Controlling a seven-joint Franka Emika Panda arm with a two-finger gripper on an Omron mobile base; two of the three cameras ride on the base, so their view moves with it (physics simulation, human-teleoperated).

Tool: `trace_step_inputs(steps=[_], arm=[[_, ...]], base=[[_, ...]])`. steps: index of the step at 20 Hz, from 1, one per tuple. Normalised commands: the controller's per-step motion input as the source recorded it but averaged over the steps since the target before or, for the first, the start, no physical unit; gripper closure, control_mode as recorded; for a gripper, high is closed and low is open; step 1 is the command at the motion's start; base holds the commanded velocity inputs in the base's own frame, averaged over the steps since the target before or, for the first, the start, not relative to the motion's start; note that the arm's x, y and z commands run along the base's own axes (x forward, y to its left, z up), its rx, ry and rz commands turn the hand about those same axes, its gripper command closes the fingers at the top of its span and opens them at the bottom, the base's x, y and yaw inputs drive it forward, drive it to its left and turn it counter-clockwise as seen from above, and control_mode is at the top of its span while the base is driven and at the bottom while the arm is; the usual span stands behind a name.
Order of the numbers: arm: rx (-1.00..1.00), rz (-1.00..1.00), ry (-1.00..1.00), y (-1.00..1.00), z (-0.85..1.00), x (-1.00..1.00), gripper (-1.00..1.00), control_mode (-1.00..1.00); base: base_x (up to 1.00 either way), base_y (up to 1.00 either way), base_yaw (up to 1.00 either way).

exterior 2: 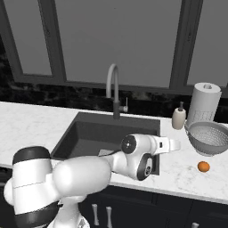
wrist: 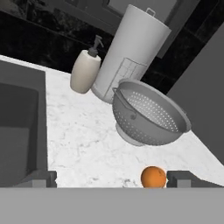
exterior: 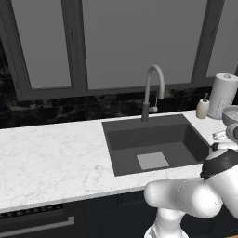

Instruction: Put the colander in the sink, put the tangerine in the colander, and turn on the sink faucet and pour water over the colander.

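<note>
The silver perforated colander [wrist: 148, 113] stands on the white marble counter to the right of the sink [exterior 2: 102, 133], and it also shows at the counter's right end [exterior 2: 208, 138] [exterior: 231, 114]. The small orange tangerine [wrist: 153, 176] [exterior 2: 203, 166] lies on the counter just in front of it. My gripper [wrist: 111, 178] is open and holds nothing; it hovers above the counter between the sink and the colander, facing the colander, with the tangerine close to its right fingertip [wrist: 179, 177]. The sink [exterior: 153, 137] is empty. No water runs from the sink faucet [exterior: 151, 90] [exterior 2: 113, 89].
A tall white paper towel roll [wrist: 131, 52] [exterior 2: 203, 104] and a soap dispenser [wrist: 85, 70] [exterior 2: 179, 116] stand right behind the colander against the dark backsplash. A dark wall closes off the counter's right end. A broad stretch of counter lies left of the sink.
</note>
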Motion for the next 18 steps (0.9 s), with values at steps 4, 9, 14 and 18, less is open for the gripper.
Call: trace_step_inputs(steps=[4, 9, 14, 18], arm=[[0.0, -0.03, 0.0, -0.51, 0.06, 0.4, -1.0, -1.0], [0.03, -0.01, 0.03, -0.58, 0.38, 0.25, -1.0, -1.0], [0.05, -0.01, 0.07, -0.45, 0.51, 0.15, -1.0, -1.0], [0.0, 0.0, 0.15, -0.56, 0.61, 0.01, -1.0, -1.0]], base=[[0.0, 0.0, 0.0], [0.0, 0.0, 0.0], [0.0, 0.0, 0.0], [0.0, 0.0, 0.0]])
